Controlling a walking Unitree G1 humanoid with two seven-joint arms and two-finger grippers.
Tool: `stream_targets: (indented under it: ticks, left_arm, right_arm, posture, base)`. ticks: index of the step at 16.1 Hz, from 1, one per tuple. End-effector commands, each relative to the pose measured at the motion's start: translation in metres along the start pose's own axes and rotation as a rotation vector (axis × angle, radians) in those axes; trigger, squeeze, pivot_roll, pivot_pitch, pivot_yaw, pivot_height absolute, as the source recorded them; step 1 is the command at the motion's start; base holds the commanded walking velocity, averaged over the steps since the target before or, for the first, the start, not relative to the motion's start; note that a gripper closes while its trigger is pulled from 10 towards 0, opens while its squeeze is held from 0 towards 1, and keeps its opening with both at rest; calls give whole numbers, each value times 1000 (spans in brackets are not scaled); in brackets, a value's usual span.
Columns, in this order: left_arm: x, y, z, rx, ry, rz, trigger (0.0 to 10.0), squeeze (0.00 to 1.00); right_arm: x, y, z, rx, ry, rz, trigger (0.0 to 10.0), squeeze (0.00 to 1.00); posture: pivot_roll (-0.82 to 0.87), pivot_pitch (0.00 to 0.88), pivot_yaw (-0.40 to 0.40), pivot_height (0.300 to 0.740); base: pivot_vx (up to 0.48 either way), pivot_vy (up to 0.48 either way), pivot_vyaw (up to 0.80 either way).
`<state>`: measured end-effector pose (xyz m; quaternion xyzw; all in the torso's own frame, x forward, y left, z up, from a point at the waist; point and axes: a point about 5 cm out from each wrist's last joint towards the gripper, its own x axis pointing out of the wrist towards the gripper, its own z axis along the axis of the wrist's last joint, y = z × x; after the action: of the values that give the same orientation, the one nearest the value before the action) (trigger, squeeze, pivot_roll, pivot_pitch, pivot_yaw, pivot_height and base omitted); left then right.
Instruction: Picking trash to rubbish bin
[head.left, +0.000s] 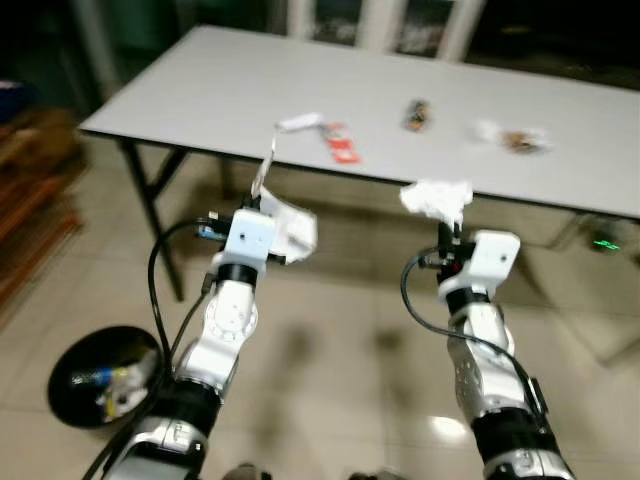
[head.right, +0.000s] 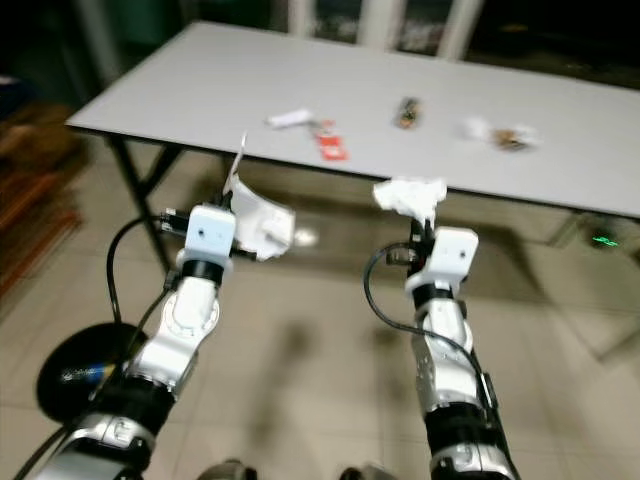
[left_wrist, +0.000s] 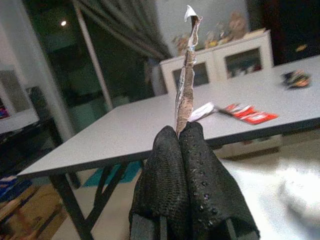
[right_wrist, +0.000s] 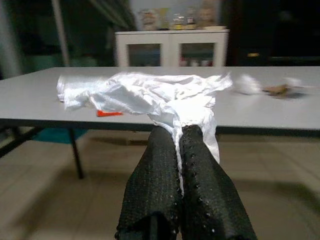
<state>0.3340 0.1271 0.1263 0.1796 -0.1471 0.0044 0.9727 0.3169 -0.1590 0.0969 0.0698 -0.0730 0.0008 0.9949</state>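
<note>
— Trash: where is it?
— One crumpled tissue (right_wrist: 150, 95) is pinched in the right gripper (right_wrist: 180, 137), fingers pressed together on it, held up in front of the table (head.left: 230, 90). A thin wrapper (left_wrist: 187, 75) stands upright, nipped in the left gripper (left_wrist: 179, 137).
— And the rest?
— A red packet (head.left: 341, 150), a dark wrapper (head.left: 417, 115) and more scraps (head.left: 515, 138) lie on the table. The bin (head.left: 70, 400) sits on the floor beside the left arm, litter inside

Light: dim room, bright table (head.left: 250, 90) | glare: floor (head.left: 445, 428) (lamp reflection) | blur: eye views soft, perhaps motion
</note>
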Motion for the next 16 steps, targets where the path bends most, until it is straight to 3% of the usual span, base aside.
stream_targets:
  ticks: [1, 16]
  left_arm:
    - [0, -3, 1, -6, 1, -10, 10000, 0]
    - [2, 3, -4, -27, 64, 25, 10000, 0]
  right_arm:
    - [2, -3, 3, -8, -3, -5, 10000, 0]
    - [1, -2, 1, -3, 7, -8, 10000, 0]
  posture:
    - [-22, 50, -62, 740]
    - [-18, 67, -60, 740]
  base:
    - [-304, 0, 0]
    - [-20, 0, 0]
